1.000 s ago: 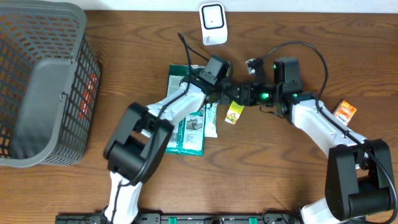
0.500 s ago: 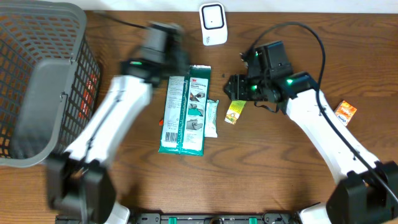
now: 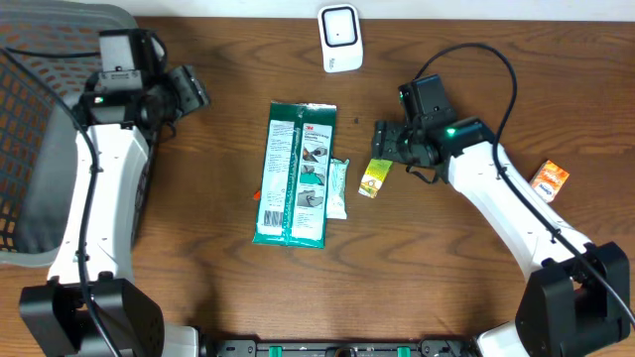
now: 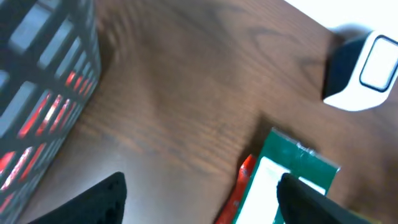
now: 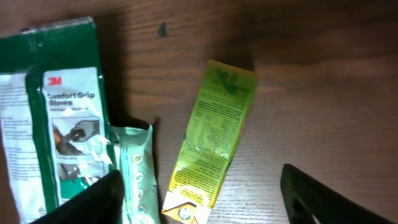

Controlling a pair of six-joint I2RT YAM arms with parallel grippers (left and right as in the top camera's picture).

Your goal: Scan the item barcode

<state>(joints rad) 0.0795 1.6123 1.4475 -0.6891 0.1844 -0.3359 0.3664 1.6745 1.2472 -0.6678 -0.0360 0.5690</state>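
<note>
Your yellow-green box [image 3: 374, 178] lies flat mid-table [image 3: 446, 288], nearer the far edge, just beside a pale green packet [image 3: 338, 188]. Your right hand [image 3: 382, 144] hovers at the box, jaws wide, holding nothing. Your left hand [image 3: 193, 94], by the basket [image 3: 40, 119] at the left edge, is likewise spread and empty.

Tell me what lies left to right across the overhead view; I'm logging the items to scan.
plastic basket → green glove package → pale green sachet → yellow-green box → orange box. The white scanner is left out: it sits across the package-sachet span.
</note>
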